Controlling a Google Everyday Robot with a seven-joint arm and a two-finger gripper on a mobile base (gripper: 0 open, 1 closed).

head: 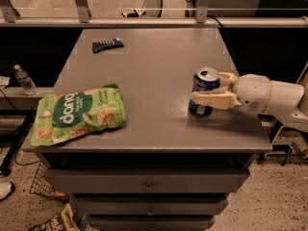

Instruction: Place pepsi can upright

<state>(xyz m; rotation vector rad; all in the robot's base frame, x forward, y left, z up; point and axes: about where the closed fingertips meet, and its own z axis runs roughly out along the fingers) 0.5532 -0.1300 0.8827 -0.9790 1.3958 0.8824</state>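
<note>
The pepsi can (204, 83) is dark blue with a silver top. It stands upright on the right part of the grey table (149, 71), near the front edge. My gripper (208, 87) reaches in from the right at can height. Its cream fingers (214, 99) sit on either side of the can: one crosses the can's front, the other is behind it on the right. The gripper is opening around the can, and the can's base is at the table top.
A large green snack bag (79, 113) lies at the table's front left. A small dark flat object (107, 44) lies at the back left. A water bottle (24, 79) stands on a ledge to the left. Drawers are under the table, and a rail runs behind it.
</note>
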